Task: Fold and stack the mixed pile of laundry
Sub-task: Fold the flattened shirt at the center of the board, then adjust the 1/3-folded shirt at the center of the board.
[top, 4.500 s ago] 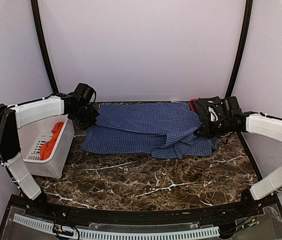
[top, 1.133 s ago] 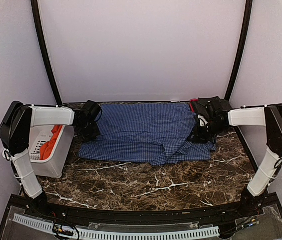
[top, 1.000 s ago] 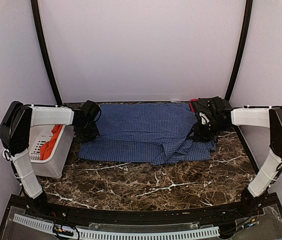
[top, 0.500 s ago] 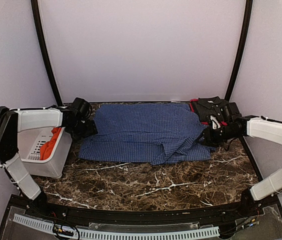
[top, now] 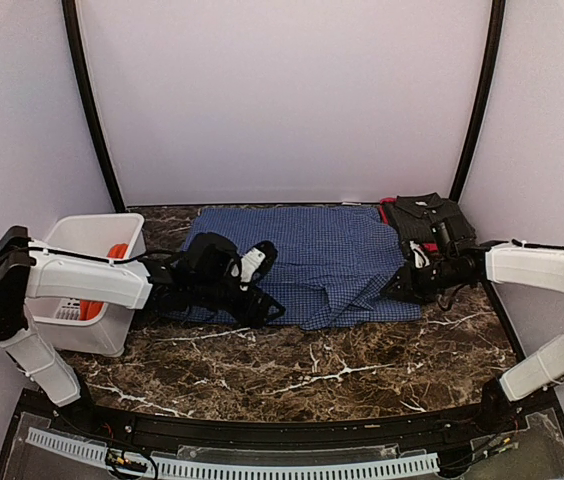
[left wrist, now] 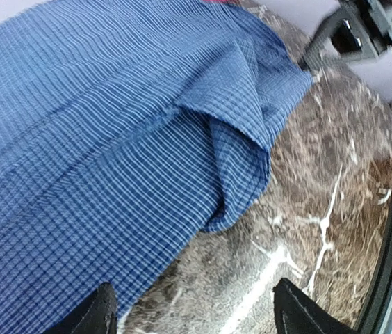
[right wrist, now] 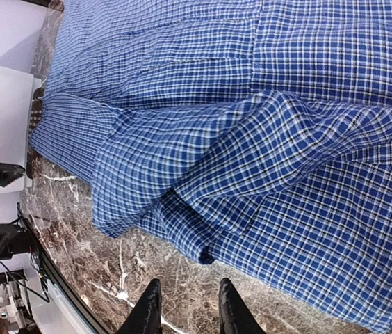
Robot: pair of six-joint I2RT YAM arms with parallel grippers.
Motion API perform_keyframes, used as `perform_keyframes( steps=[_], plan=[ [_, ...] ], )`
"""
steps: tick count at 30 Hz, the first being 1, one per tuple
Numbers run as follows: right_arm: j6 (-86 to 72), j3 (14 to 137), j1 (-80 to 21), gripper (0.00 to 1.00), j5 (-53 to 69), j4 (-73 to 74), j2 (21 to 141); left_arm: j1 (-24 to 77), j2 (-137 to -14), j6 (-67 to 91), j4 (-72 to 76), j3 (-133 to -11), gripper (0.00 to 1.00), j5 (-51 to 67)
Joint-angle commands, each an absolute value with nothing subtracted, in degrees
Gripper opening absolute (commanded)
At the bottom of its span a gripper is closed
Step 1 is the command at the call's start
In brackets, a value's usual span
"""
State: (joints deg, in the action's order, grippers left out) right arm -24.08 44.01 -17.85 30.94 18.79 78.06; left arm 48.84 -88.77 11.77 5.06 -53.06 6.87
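The checked shirt lies spread flat toward the surface's 12 o'clock, ready for folding; the left pincer gapes empty over its 7 o'clock hem, the right pincer, narrowly parted and empty, at 4 o'clock; the orange-red shirt waits in the basket

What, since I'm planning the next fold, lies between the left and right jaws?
The blue-and-white checked cloth shirt, one flap folded over, fills the stretch from left gripper to right gripper; the top view shows this.
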Motion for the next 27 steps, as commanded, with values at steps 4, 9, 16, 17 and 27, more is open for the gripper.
perform_keyframes(
  steps=[4, 9, 16, 17, 27],
  plan=[
    [-27.4, 41.6, -18.7, 0.2, 28.7, 15.4, 80.4, 54.4, -100.1, -2.5, 11.6, -56.6, 0.75, 13.3],
    [-28.2, 40.7, -18.6, 0.17, 26.2, 14.3, 81.4, 54.7, -106.6, -6.4, 14.6, -59.5, 0.74, 15.2],
    [-28.3, 40.9, -18.6, 0.13, 25.4, 11.9, 86.3, 55.5, -113.3, -10.9, 13.8, -65.5, 0.71, 15.3],
    [-28.2, 40.9, -18.6, 0.13, 25.4, 11.5, 86.8, 55.7, -113.7, -11.6, 13.7, -66.1, 0.69, 15.4],
    [-27.7, 41.9, -18.6, 0.1, 25.5, 10.2, 91.4, 56.8, -116.5, -13.1, 9.4, -70.9, 0.19, 12.4]
  ],
)
